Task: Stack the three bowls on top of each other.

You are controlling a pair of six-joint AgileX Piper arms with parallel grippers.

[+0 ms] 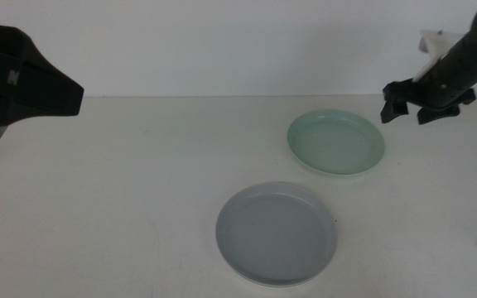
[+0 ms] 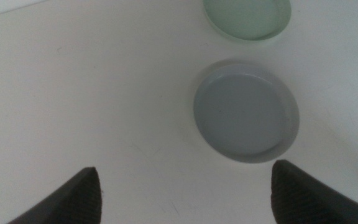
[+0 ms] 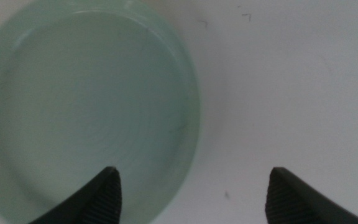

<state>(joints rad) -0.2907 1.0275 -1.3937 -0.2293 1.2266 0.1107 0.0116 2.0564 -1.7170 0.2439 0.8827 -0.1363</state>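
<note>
The pale mint green bowl sits at the right rear of the white table. The grey bowl sits near the front centre and has a paler rim. No separate white bowl shows in any view. My right gripper hovers open and empty just beyond the right rear rim of the mint bowl. My left gripper is raised at the far left, open and empty. Its wrist view shows the grey bowl and part of the mint bowl beyond it.
The table's rear edge meets a plain white wall. A small white fixture shows behind the right arm. The two bowls stand apart with a gap between them.
</note>
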